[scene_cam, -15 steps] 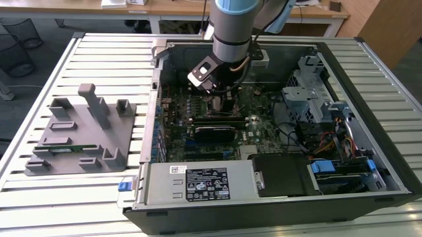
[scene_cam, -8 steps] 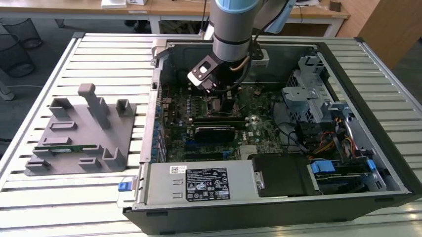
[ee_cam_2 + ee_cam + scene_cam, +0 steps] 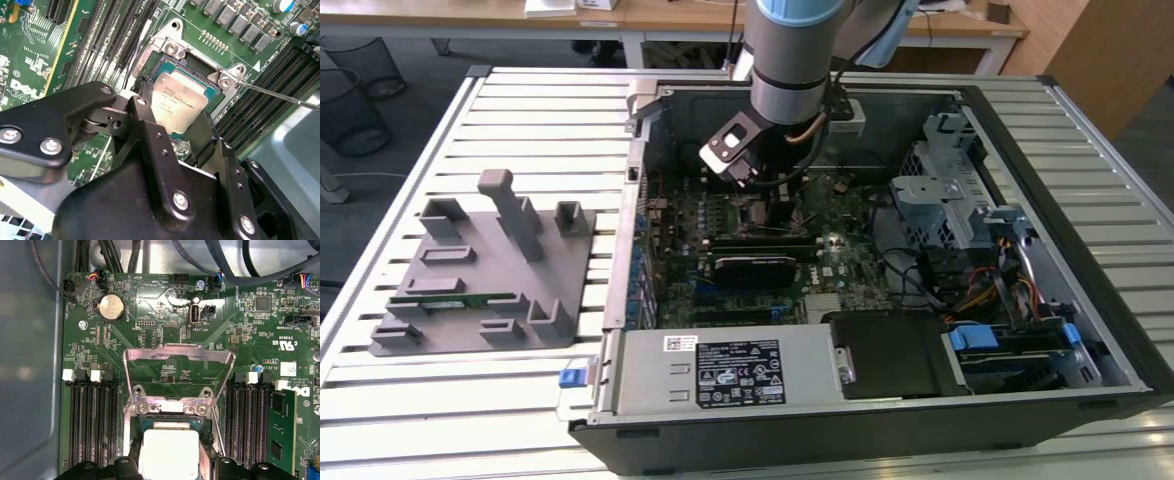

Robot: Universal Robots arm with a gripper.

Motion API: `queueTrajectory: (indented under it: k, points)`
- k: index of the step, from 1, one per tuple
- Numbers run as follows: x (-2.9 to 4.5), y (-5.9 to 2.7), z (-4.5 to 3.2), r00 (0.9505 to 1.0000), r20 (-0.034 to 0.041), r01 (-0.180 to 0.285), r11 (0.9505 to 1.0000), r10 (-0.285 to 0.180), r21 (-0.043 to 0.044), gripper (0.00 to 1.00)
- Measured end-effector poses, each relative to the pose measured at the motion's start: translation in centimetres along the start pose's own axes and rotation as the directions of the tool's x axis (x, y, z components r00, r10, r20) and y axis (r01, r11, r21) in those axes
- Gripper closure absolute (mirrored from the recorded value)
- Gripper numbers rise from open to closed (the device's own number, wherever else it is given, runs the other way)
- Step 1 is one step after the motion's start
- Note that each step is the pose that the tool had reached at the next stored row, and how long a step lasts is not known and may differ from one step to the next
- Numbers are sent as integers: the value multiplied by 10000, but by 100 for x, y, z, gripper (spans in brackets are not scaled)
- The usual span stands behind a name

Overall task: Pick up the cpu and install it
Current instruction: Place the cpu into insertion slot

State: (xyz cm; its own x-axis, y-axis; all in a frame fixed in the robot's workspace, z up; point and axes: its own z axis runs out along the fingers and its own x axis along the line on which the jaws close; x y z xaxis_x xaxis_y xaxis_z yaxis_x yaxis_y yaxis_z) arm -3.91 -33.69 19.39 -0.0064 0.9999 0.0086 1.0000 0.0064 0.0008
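Note:
The cpu (image 3: 179,100) is a flat square chip with a pale silver top. It lies between the two black fingers (image 3: 137,107) of my gripper (image 3: 172,120), which is part open. It is right at the open socket (image 3: 192,65) on the green motherboard; I cannot tell whether it touches the socket. In the first wrist view the cpu (image 3: 168,450) sits just below the raised metal load plate (image 3: 178,365), with my gripper (image 3: 169,462) around it. In the exterior view the arm reaches down into the computer case and my gripper (image 3: 781,215) is low over the board.
A thin socket lever (image 3: 280,96) sticks out beside the socket. Memory slots (image 3: 95,425) flank it, and one holds a stick (image 3: 282,425). On the exterior view's left stands a grey fixture (image 3: 480,270) with a green memory stick (image 3: 454,299). Case walls, cables and a drive cage (image 3: 947,200) surround the board.

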Motion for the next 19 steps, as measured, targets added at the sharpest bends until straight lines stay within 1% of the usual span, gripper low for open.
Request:
queueTrajectory:
  k: [1, 8, 9, 10, 11, 17, 18, 19]
  points:
    - [0, 2, 0, 10000, 0, -22, 10000, 22, 0, 47]
    - [1, 5, 0, 10000, -5, -44, 10000, 44, -5, 47]
    - [1, 5, -4, 10000, -3, -43, 10000, 43, -4, 46]
    - [1, 4, -10, 10000, -2, -44, 10000, 44, -2, 46]
    - [1, 4, -19, 10000, -2, -44, 10000, 44, -2, 40]
    - [1, 4, -97, 10000, -1, -44, 10000, 44, -1, 40]
    - [2, 4, -111, 10000, -2, -45, 10000, 45, -1, 42]
    - [2, 4, -122, 10000, -2, -45, 10000, 45, -1, 48]
